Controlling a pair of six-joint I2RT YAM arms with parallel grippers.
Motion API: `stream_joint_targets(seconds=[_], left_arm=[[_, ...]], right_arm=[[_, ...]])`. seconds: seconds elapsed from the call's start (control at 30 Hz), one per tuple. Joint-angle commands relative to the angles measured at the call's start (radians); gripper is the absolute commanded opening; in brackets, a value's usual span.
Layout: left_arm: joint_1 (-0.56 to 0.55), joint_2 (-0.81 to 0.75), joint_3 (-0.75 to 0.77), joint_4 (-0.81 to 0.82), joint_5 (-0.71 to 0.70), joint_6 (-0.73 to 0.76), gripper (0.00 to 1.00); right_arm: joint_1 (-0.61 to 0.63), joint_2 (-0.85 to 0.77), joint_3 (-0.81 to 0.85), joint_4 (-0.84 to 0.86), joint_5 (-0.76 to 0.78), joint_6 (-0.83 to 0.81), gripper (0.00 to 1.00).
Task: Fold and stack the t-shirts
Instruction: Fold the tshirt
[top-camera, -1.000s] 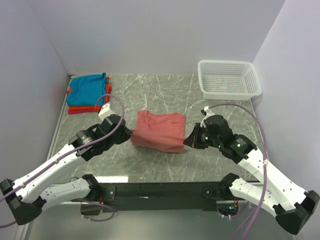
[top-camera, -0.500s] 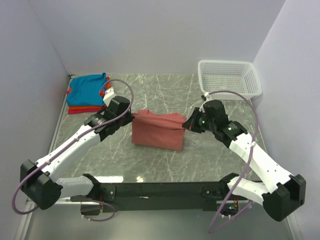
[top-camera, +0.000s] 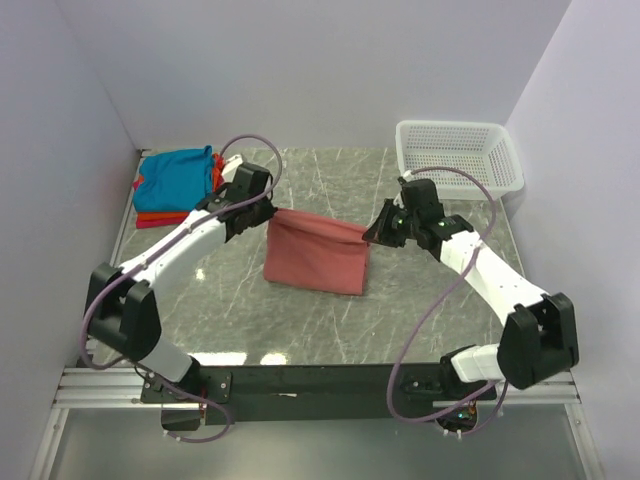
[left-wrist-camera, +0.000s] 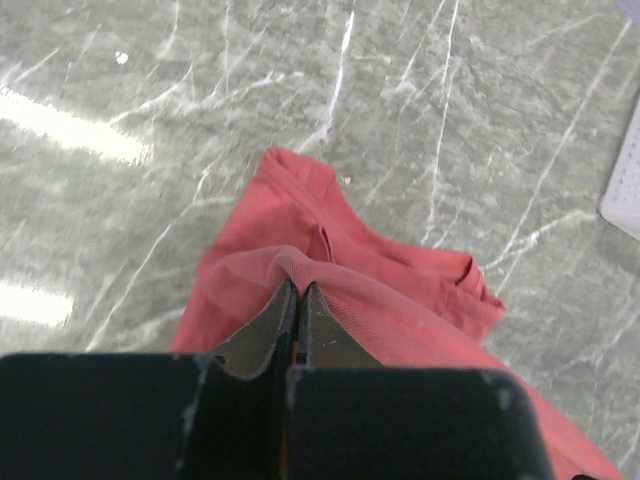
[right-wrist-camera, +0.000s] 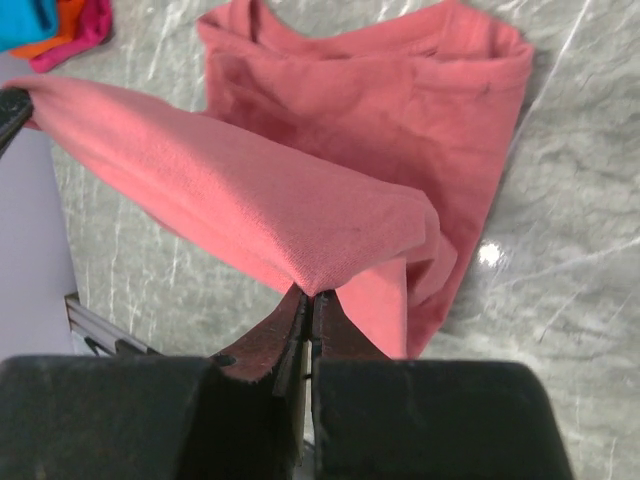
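The salmon-pink t-shirt hangs stretched between both grippers over the middle of the table, its lower part draped on the marble. My left gripper is shut on its left top corner; the left wrist view shows the cloth pinched at the gripper. My right gripper is shut on the right top corner, with pink fabric pulled taut from the gripper. A folded stack with a teal-blue shirt on top of orange and red ones lies at the far left.
A white mesh basket stands at the far right corner. Pale walls close in the table at the back and sides. Bare marble lies in front of the shirt, and a black rail runs along the near edge.
Both grippers have carried the shirt's held edge away from me, toward the back of the table, folding it over the part of the shirt that still lies on the table.
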Motion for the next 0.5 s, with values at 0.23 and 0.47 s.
stream_joint_targets(seconds=[0.23,0.47], left_arm=[[0.052,0.241,0.193,0.042,0.043,0.071,0.01],[0.066,0.335,0.278,0.023,0.102,0.088,0.66]], right_arm=[[-0.076,0.221,0.117,0.096,-0.033,-0.015,0.04],[-0.081,0.374,0.288,0.032,0.016,-0.07,0.69]])
